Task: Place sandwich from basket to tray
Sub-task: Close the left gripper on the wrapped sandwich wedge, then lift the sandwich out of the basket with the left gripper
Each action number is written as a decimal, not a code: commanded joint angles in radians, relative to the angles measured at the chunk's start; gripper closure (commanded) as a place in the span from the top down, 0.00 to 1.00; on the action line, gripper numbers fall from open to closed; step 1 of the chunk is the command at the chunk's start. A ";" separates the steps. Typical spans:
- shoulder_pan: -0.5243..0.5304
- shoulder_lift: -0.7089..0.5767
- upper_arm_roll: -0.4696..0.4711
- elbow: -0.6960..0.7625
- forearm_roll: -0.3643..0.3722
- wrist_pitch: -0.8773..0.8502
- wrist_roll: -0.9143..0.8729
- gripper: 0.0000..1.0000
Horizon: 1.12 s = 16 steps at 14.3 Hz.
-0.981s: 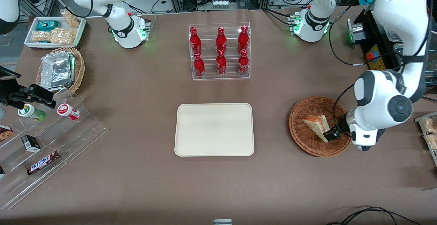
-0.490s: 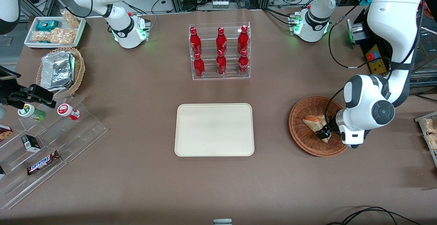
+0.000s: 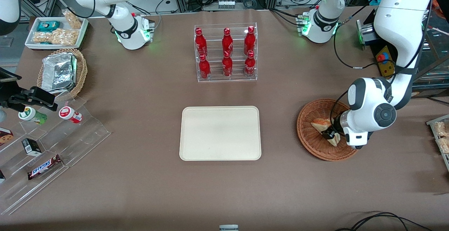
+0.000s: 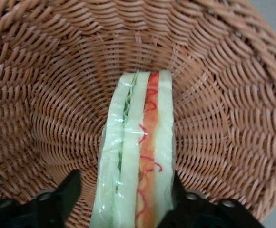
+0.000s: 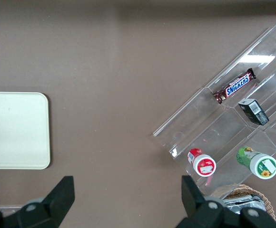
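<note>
Front view: we see the gripper [image 3: 330, 135] down inside the basket [image 3: 310, 143], at the sandwich [image 3: 321, 124], which sits in the basket w/ its cut edge up; the tray [image 3: 220, 133] lies bare toward the table's middle, well apart from the basket. Left wrist view: the sandwich [image 4: 137, 156] stands on edge betw. the two fingers [image 4: 70, 190], one on each bread face, basket weave [image 4: 223, 104] all round; the fingers are spread, flanking the wedge, and look close to the wrap, but we can't tell if they touch it, so we call it not yet clamped. Right wrist view: only the tray's [image 5: 14, 130] end and a clear rack w/ a Snickers bar [image 5: 234, 85], nothing of the task's action. Risks, as we judge: the wrap is slick and the bread soft, so a squeeze may crush it or let it slip on the lift; a low finger could catch the weave and drag the basket along.
</note>
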 commanded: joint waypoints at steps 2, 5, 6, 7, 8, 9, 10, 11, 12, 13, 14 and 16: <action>-0.025 0.004 0.004 0.006 0.033 0.030 -0.034 0.01; -0.030 -0.055 0.004 0.013 0.048 -0.011 0.122 0.02; -0.036 -0.085 0.004 0.014 0.048 -0.074 0.188 0.02; -0.036 -0.117 0.002 0.019 0.047 -0.132 0.243 0.03; -0.036 -0.145 0.002 0.031 0.039 -0.198 0.332 0.04; -0.039 -0.168 -0.003 0.049 0.030 -0.263 0.407 0.05; -0.046 -0.188 -0.021 0.065 0.028 -0.315 0.438 0.04; -0.048 -0.209 -0.047 0.077 0.028 -0.352 0.443 0.05; -0.048 -0.219 -0.074 0.083 0.025 -0.358 0.442 0.05; -0.050 -0.222 -0.114 0.098 0.005 -0.366 0.445 0.05; -0.050 -0.219 -0.153 0.111 -0.013 -0.383 0.465 0.05; -0.065 -0.164 -0.254 0.159 -0.047 -0.394 0.515 0.07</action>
